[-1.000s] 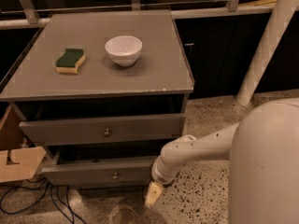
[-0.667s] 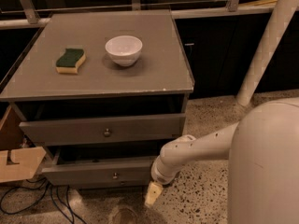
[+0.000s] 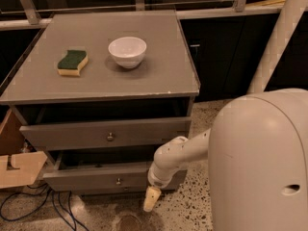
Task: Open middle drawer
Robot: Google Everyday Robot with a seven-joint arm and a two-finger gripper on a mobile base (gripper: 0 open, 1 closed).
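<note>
- Gripper (image 3: 151,199) hangs low near the floor, just off the right end of the bottom drawer (image 3: 82,183). How far open: cannot tell. It seems to hold nothing.
- Middle drawer (image 3: 62,136) sits above and to the left, knob (image 3: 110,136) unheld.
- Judged step: approach. The next move calls for going up and left to the knob.
- Sponge (image 3: 72,62) and bowl (image 3: 127,51) on the cabinet top, cables (image 3: 57,211) on the floor: none in the way.

Two drawers (image 3: 67,134) (image 3: 82,182), one sponge (image 3: 72,62), one bowl (image 3: 127,51) — and one gripper (image 3: 150,202), low beside the lower drawer.
</note>
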